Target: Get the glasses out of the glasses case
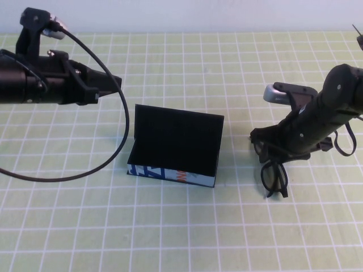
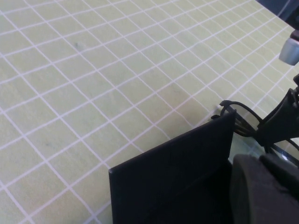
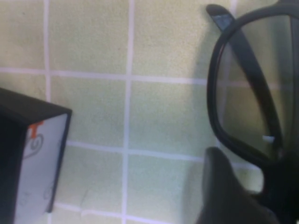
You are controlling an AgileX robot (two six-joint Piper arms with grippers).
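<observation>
The glasses case [image 1: 170, 173] stands open in the middle of the mat, its black lid upright and its black inside showing nothing in it. My right gripper [image 1: 271, 152] is to the right of the case, shut on the dark glasses [image 1: 274, 178], which hang from it down to the mat; I cannot tell whether they touch it. In the right wrist view the glasses [image 3: 243, 116] sit by one finger [image 3: 224, 186], with a corner of the case [image 3: 39, 154] beside them. My left gripper [image 1: 116, 81] hovers shut and empty, left of and behind the lid [image 2: 177, 177].
A green mat with a white grid [image 1: 187, 238] covers the whole table. The left arm's black cable [image 1: 108, 153] loops above the mat left of the case.
</observation>
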